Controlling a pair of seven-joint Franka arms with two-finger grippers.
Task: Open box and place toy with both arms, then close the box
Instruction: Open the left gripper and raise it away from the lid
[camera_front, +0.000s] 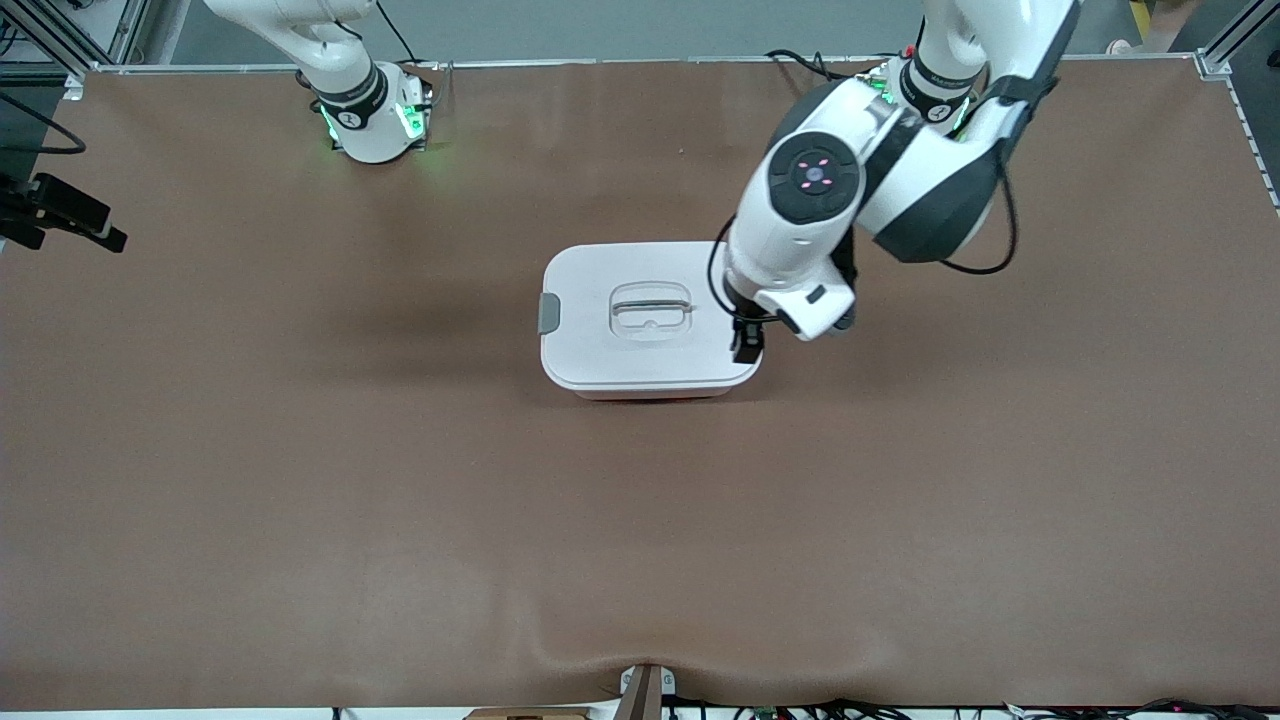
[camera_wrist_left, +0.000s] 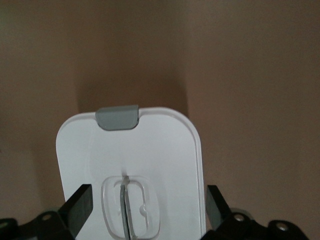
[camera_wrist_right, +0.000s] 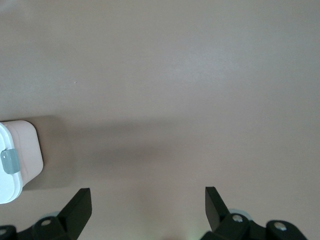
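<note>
The box (camera_front: 600, 350) stands closed in the middle of the table, its white lid on with a grey clip (camera_front: 549, 313) and a clear handle (camera_front: 652, 308). The pale pink tub shows only as a thin edge under the lid. My left gripper (camera_front: 747, 345) is open and hovers over the box's end toward the left arm. In the left wrist view the open left gripper (camera_wrist_left: 147, 205) straddles the lid (camera_wrist_left: 165, 150), with the handle (camera_wrist_left: 130, 210) between its fingers. My right gripper (camera_wrist_right: 147, 205) is open and empty over bare table, with the box's corner (camera_wrist_right: 25, 145) off to one side. The toy is out of view.
The brown table cover (camera_front: 300, 450) spreads all round the box. A black clamp (camera_front: 60, 215) sticks in at the right arm's end. A small bracket (camera_front: 645, 690) sits at the front edge. The right arm's base (camera_front: 375, 120) stands at the back.
</note>
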